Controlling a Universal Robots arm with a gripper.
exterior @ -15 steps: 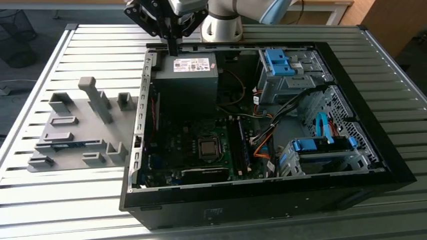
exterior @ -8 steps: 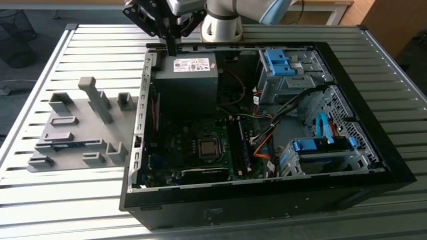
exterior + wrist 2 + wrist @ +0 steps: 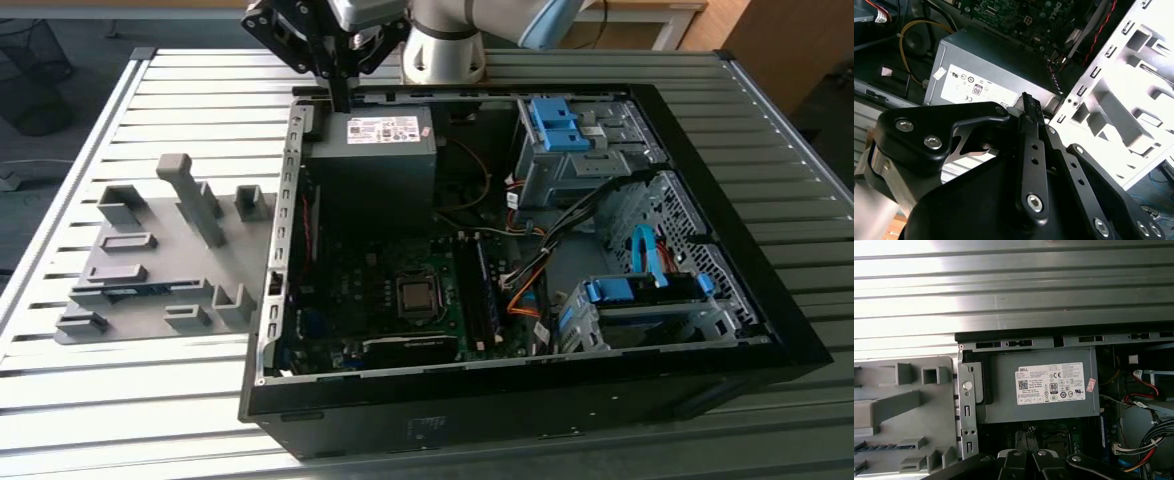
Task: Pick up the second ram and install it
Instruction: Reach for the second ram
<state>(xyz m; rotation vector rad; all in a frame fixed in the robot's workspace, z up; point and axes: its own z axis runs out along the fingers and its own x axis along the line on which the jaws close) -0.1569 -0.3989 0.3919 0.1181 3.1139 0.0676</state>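
One slatted metal worktop carries one open computer case and one grey fixture. Inside the case sit one power supply with one white label, one processor socket and two blue drive caddies. One stick, seemingly the second ram, lies on the fixture. One robot arm bears one black tool.

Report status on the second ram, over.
Tool shut, above power supply. Ram lying in grey holder, apart from tool. Case wall between them.

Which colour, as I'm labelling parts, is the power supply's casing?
The casing is grey, bearing a white label; the first wrist view shows it best.
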